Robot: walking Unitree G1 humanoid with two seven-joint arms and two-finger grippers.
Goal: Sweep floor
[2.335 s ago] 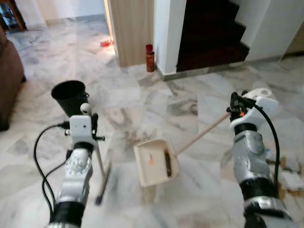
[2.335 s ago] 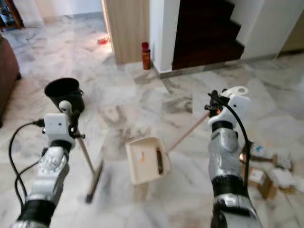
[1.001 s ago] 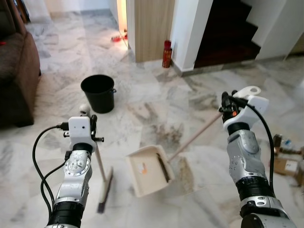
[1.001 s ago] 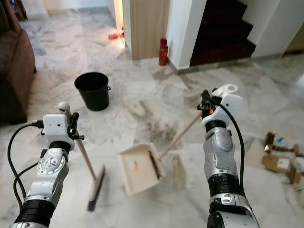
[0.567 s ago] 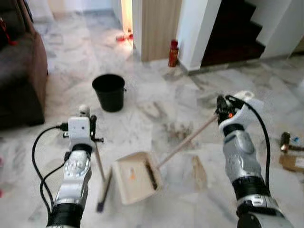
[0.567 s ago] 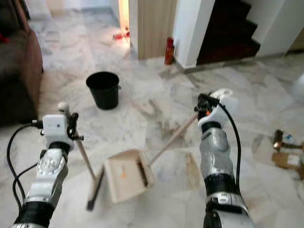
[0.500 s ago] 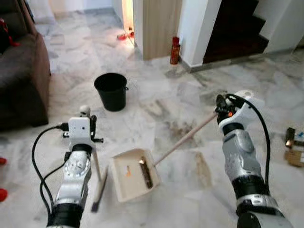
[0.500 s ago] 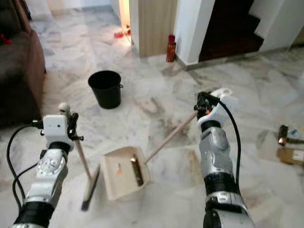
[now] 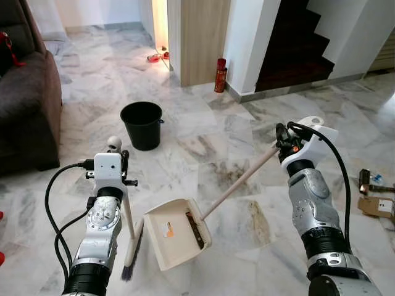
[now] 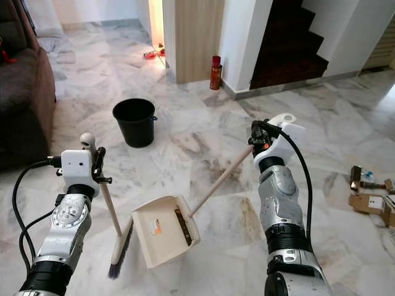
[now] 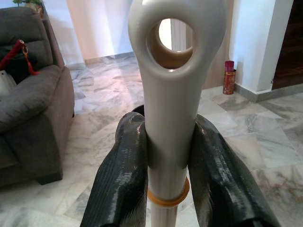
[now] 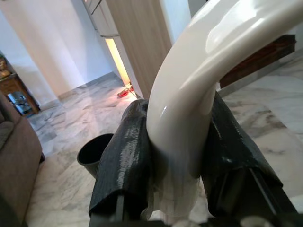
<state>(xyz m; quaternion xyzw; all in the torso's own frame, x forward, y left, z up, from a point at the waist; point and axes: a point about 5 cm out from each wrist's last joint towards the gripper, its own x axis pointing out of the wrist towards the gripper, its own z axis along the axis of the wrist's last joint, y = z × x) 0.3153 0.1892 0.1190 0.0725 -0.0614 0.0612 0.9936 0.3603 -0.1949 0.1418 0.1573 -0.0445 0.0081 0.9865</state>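
Where the frame is nearest, lower left: the left gripper [image 9: 118, 161] is seen pinched on the top of a broom [image 9: 130, 237], its two black fingers [image 11: 121, 179] pressed against the pale handle just under the handle's ring-shaped end.
Broom position: the stick is held close to upright, and the dark bristle head is seen down on the marble floor [image 9: 203, 154] in the lower left of the head views, just beside the dustpan.
Dustpan: a cream dustpan [image 9: 175, 232] is shown at lower centre, tilted, with a dark strip along its right inner edge and a small orange mark on its tray; whether it is touching the floor cannot be told.
Dustpan handle: a long wooden stick is seen rising diagonally from the pan toward the right of the frame.
Right gripper: at middle right, the right gripper [image 9: 283, 139] is seen clamped on the white curved grip at the top of that stick, with its fingers [image 12: 124, 156] squeezed against both sides.
Right edge of frame: brown cardboard scraps [image 9: 375, 203] are seen lying on the floor, well apart from the pan.
Middle distance, left of centre: a black bucket [image 9: 142, 125] is shown standing upright.
Left edge: a dark grey sofa [image 9: 24, 105] is seen.
Far, upper centre: a red bottle [image 9: 220, 74] is shown standing at the foot of a wood-panelled wall, beside a white pillar.
Far, upper right: a dark staircase [image 9: 293, 43] is seen.
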